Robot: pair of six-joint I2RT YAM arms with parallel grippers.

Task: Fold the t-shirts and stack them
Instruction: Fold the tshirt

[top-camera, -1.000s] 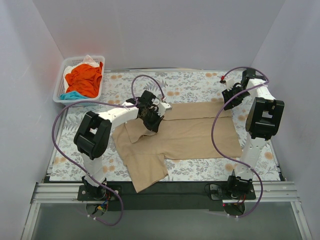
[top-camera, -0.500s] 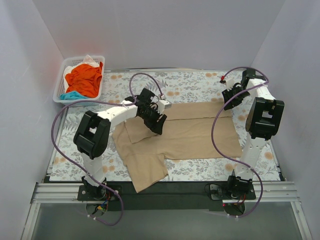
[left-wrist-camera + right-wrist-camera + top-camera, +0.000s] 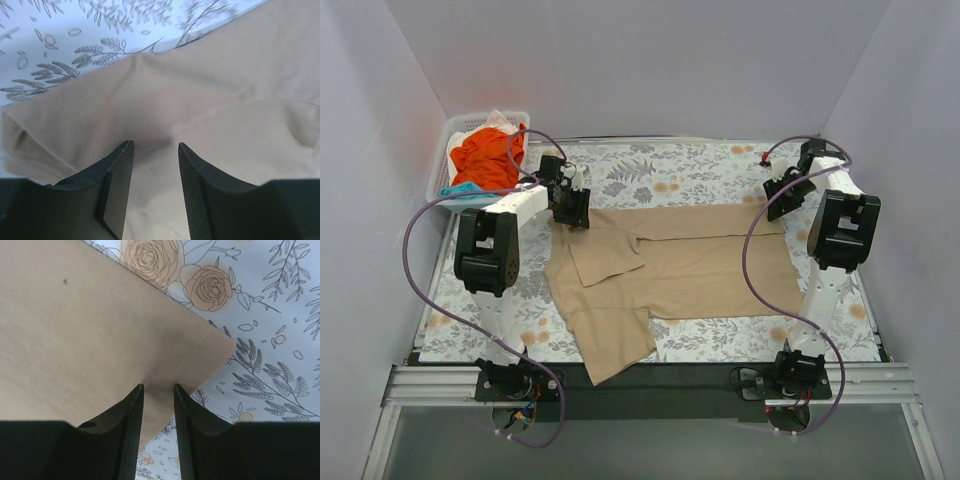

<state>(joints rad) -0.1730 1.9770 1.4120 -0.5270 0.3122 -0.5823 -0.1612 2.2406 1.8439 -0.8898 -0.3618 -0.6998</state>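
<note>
tan shirt (image 3: 692, 268): spread flat mid-table on the table cover (image 3: 700, 165); 1 flap folded inward on its left side, near-left part reaches over the near table edge.
other shirts: orange shirt (image 3: 485, 160), teal piece (image 3: 465, 189) and white piece (image 3: 463, 136) heaped in the basket (image 3: 438, 172), far-left corner, close beside the left arm.
left gripper (image 3: 155, 149): at the shirt's far-left corner. Jaws stand apart w/ a moderate gap and cloth shows between them. We see no pinch.
right gripper (image 3: 158, 389): at the far-right corner, jaws narrow but w/ a clear gap, astride the stitched hem just beside the corner tip. No cloth clamped that we can see.
step (our read): 2 arms set on the 2 far corners, prob. about to pinch both and fold the far edge toward us.
handling: thin, light, limp knit. It won't hold shape and will sag and drag between 2 grip pts.
where to grab: at the hem corners, since the stitched edge is thicker. We'd get both layers in.
risk: 1 jaw sliding over the cloth, or catching the table cover too.
</note>
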